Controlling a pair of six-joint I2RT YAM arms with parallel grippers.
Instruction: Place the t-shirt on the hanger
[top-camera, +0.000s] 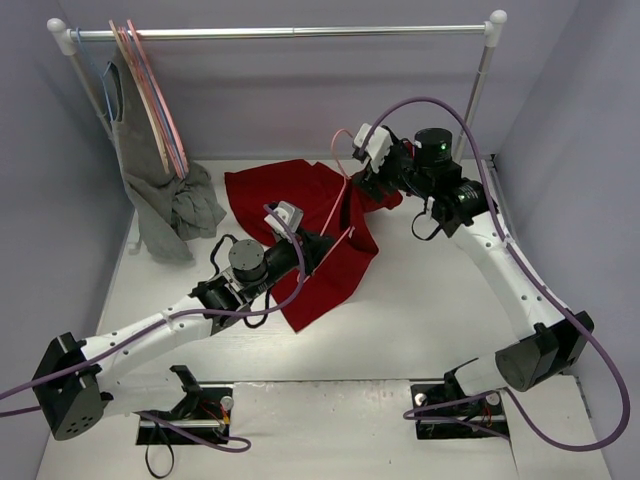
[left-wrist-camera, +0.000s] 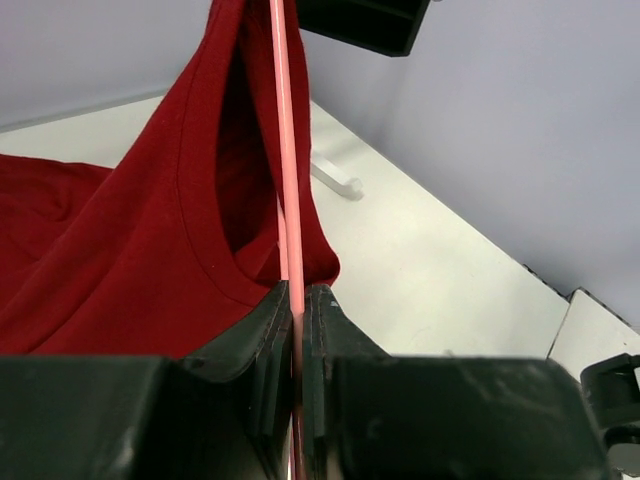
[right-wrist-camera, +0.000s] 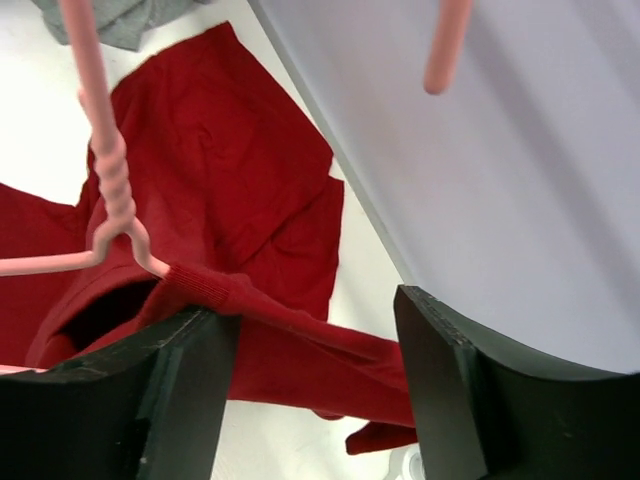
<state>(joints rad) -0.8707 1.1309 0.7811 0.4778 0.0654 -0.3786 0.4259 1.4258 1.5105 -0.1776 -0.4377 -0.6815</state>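
Note:
The deep-red t-shirt (top-camera: 290, 195) lies bunched at the table's middle back, and part of it is lifted and draped over the pale-pink wire hanger (top-camera: 338, 208). My left gripper (top-camera: 318, 250) is shut on the hanger's wire (left-wrist-camera: 288, 180), with the shirt's neckline (left-wrist-camera: 190, 240) hanging beside the wire. My right gripper (top-camera: 362, 180) is open by the hanger's hook. In the right wrist view its fingers (right-wrist-camera: 190, 390) stand wide apart around the shirt's shoulder (right-wrist-camera: 300, 330), which covers one hanger arm just below the twisted neck (right-wrist-camera: 110, 170).
A white clothes rail (top-camera: 300, 33) spans the back. At its left end hang several tan and pink hangers (top-camera: 150, 110) and a bluish hanger with a grey garment (top-camera: 170, 210). Grey walls close in both sides.

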